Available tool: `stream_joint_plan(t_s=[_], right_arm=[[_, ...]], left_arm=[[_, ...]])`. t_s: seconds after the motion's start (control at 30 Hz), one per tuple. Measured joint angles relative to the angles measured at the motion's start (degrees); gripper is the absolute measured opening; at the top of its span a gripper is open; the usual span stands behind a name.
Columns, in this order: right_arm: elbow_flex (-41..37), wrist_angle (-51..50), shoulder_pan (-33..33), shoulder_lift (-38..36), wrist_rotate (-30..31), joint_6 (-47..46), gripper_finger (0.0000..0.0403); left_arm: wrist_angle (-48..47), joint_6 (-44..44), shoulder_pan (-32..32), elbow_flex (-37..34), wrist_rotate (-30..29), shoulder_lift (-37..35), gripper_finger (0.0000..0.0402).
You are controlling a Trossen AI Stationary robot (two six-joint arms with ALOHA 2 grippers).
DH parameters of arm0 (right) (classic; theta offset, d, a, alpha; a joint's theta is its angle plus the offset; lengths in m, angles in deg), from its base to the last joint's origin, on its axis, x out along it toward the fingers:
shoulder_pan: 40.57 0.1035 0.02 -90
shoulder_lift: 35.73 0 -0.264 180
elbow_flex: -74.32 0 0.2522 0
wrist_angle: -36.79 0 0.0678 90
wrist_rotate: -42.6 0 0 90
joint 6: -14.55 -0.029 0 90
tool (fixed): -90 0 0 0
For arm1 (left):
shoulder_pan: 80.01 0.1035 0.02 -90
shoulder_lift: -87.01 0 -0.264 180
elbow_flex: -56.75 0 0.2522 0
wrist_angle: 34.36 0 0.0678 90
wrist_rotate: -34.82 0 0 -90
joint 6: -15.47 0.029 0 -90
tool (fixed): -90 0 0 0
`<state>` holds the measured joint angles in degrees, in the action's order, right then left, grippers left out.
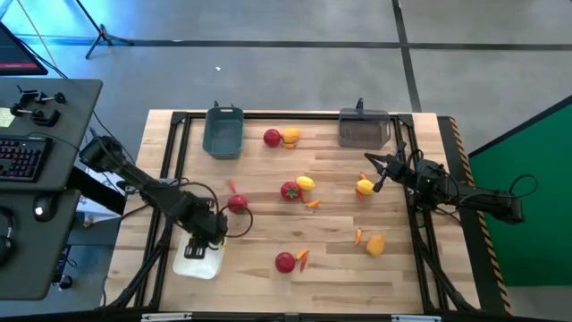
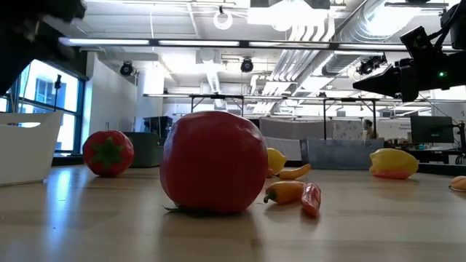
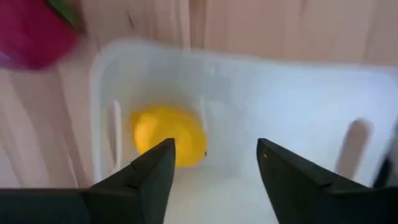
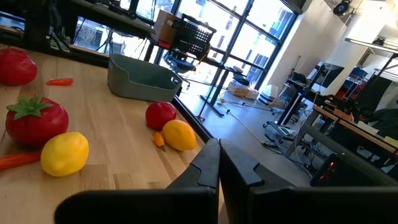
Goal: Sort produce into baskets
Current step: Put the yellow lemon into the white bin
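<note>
My left gripper (image 1: 210, 237) hangs open over the white tray (image 1: 192, 264) at the table's near left. In the left wrist view its fingers (image 3: 214, 162) stand above the tray (image 3: 298, 99), where a yellow lemon (image 3: 168, 134) lies on the floor. A red tomato (image 1: 237, 204) lies on the table just beyond the tray. My right gripper (image 1: 377, 170) is shut and empty, above the table at the right, next to a lemon (image 1: 365, 187). The blue-grey bin (image 1: 222, 132) and the smoky grey bin (image 1: 365, 130) stand at the far edge.
Loose produce lies across the table: a tomato (image 1: 273, 137) and lemon (image 1: 290, 136) at the far middle, a tomato (image 1: 290, 190), lemon (image 1: 306, 183) and orange piece (image 1: 313, 204) at the centre, a tomato (image 1: 284, 261) and pepper (image 1: 302, 259) near, and a lemon (image 1: 375, 244) at the right.
</note>
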<state>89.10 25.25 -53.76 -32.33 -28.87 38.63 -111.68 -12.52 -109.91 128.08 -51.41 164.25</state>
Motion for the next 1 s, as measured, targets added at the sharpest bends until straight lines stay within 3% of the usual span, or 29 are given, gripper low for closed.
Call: stream_joint_plan(t_s=[0.17, 0.43, 0.63, 0.77, 0.9, 1.0], right_arm=[[0.0, 0.0, 0.0, 0.0, 0.0, 0.0, 0.0000], [0.0, 0.0, 0.0, 0.0, 0.0, -0.8, 0.0000], [0.0, 0.3, 0.0, 0.0, 0.1, -11.1, 0.0000], [0.0, 2.0, 0.0, 0.0, 0.6, -15.4, 0.0000], [0.0, 2.8, 0.0, 0.0, 0.5, -20.7, 0.0000], [0.0, 3.5, 0.0, 0.0, -0.5, -34.0, 0.0000]], left_arm=[[3.7, -1.0, 5.2, 1.6, -2.1, -4.5, 0.0149], [26.0, 9.7, 16.1, -2.7, -4.3, -7.1, 0.0067], [46.0, 16.3, 23.3, -7.1, -0.7, -6.4, 0.0022], [58.3, 19.2, 27.6, -10.1, 6.2, -6.3, 0.0005], [64.4, 22.7, 32.0, -11.9, 6.4, -6.0, 0.0001], [66.4, 22.6, 35.0, -13.5, 4.3, -5.8, 0.0000]])
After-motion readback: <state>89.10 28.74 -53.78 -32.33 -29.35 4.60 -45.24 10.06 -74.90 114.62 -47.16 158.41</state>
